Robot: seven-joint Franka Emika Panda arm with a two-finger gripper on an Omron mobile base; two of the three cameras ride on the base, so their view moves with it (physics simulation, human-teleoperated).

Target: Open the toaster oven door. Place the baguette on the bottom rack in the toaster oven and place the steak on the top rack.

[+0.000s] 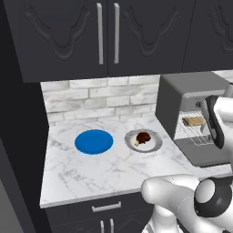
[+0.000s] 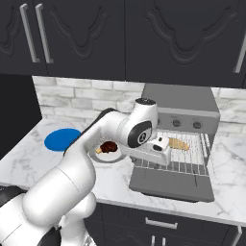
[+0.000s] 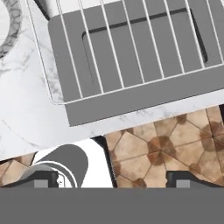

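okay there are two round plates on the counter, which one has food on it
The grey plate nearer the toaster oven: the dark brown steak sits on it. The blue plate, further left, is bare.

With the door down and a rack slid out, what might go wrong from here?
The pulled-out rack overhangs the open toaster oven door, and the gripper hangs just above it, so a careless sweep may snag the wires. The steak sits small on its plate, apart from the oven; it may slip from the jaws. The baguette may roll if the rack is bumped.
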